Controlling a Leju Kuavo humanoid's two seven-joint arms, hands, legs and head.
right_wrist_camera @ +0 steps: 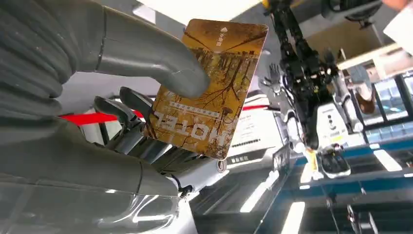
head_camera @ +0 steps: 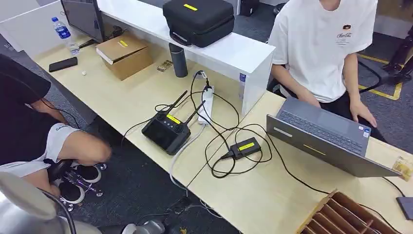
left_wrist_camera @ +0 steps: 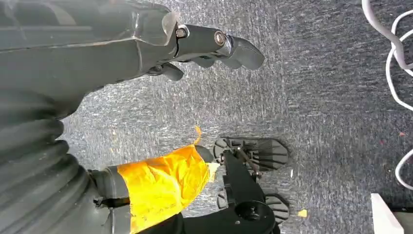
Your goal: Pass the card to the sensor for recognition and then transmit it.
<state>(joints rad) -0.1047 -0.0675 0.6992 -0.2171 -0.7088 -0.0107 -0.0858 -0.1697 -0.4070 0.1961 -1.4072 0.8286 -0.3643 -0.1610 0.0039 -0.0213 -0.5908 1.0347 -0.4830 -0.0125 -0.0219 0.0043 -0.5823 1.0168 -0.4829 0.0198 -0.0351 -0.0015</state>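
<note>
My right hand [right_wrist_camera: 127,92] pinches a golden-brown card [right_wrist_camera: 209,90] printed "HOTEL" between its thick grey thumb and its dark fingers [right_wrist_camera: 127,113]. The card is raised, with a ceiling and shelving behind it. A small black box with a yellow label [head_camera: 245,146], wired by a black cable, lies on the light wooden desk [head_camera: 263,200]; it looks like a power adapter. A small gold-tan piece [head_camera: 403,168] shows at the desk's right edge; I cannot tell if it is the card. My left hand [left_wrist_camera: 204,46] hangs over the grey carpet, fingers apart, holding nothing.
A grey laptop [head_camera: 321,134] sits in front of a person in a white shirt [head_camera: 326,44]. A black controller with antennas [head_camera: 165,129], a power strip [head_camera: 207,105] and looped cables lie mid-desk. A wooden slotted box [head_camera: 341,214] is near right. Another person [head_camera: 29,126] sits left.
</note>
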